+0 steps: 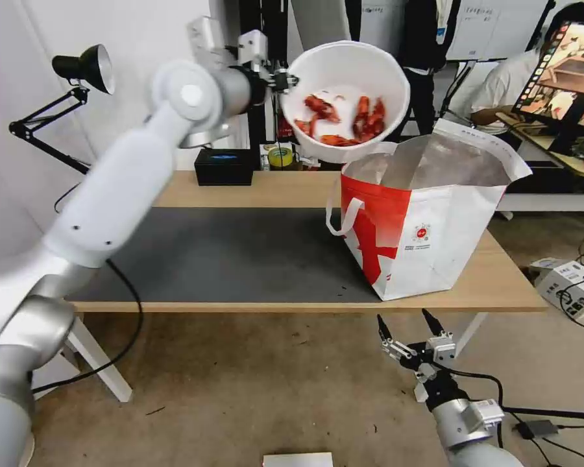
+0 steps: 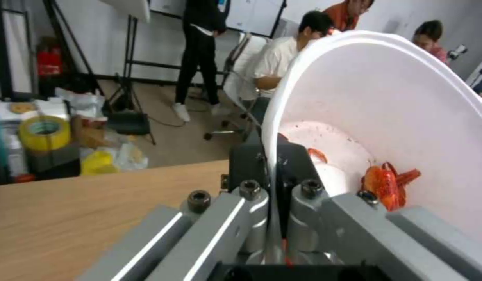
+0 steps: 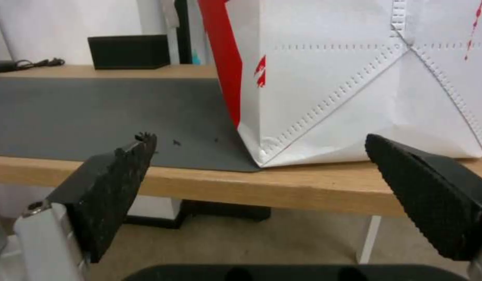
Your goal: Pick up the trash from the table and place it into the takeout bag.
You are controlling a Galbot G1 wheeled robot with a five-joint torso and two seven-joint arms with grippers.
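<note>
**Bowl held tilted above bag mouth, right arm parked low**

Head view: left gripper (image 1: 280, 80) is clamped on the rim of the white bowl (image 1: 344, 97), held in the air above and just behind the open top of the takeout bag (image 1: 428, 227). Bowl is tipped hard, its opening facing the camera; red crayfish shells (image 1: 340, 123) lie heaped in its lower part. Bag stands upright on the right part of the table (image 1: 266, 189), partly on the dark mat (image 1: 227, 259), foil lining showing, one white handle (image 1: 344, 214) hanging down its side. Right gripper (image 1: 409, 324) is held level in front of the table's front edge, fingers spread, holding nothing. Black box (image 1: 224, 167) and desk lamp (image 1: 84, 68) sit at the back, not trash.

Left wrist view: the two fingers pinch the thin bowl wall (image 2: 270, 156) between them, one inside, one outside. Shells (image 2: 387, 185) rest near the grip; pink smears on the bowl floor.

Right wrist view: both pads (image 3: 116, 179) wide apart, facing the bag's lower corner (image 3: 262, 152) and the table edge.

Risks, my judgement: one-sided rim grip on a flexible wall, so the bowl could slip or twist. At this tilt, shells may spill before the bowl is over the opening, landing on the mat. The bowl looks almost as wide as the bag mouth; its rim could catch and knock the bag over.
</note>
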